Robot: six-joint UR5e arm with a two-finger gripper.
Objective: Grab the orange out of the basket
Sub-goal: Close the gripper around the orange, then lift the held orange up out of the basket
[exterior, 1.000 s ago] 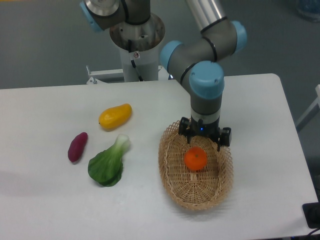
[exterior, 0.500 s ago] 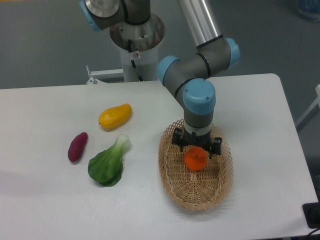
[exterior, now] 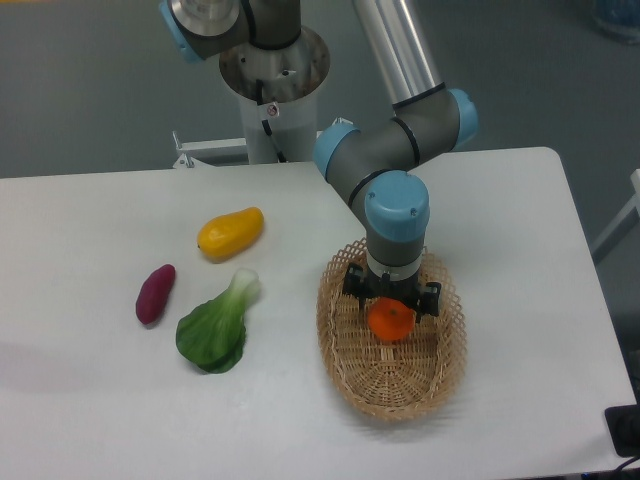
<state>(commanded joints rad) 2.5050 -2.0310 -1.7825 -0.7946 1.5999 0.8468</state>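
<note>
The basket (exterior: 392, 385) sits near the tabletop's (exterior: 520, 250) front edge, right of centre; the orange (exterior: 391, 321) lies in its far half; the gripper (exterior: 391, 303) sits directly over the fruit, fingers visible and spread wide open; leafy greens (exterior: 214, 331), a purple vegetable (exterior: 154, 293) and a yellow fruit (exterior: 230, 231) lie towards the left side.

A small round bright-orange fruit (exterior: 390, 322) sits against the tan open-weave wicker of an oval basket (exterior: 345, 345). The black gripper (exterior: 391, 297) hangs from a grey arm with light-blue joint caps (exterior: 398, 204). On the white table (exterior: 90, 400) lie a yellow-orange mango-like fruit (exterior: 230, 231), a purple oblong vegetable (exterior: 154, 294), and a green leafy vegetable with a pale stem (exterior: 218, 325).
</note>
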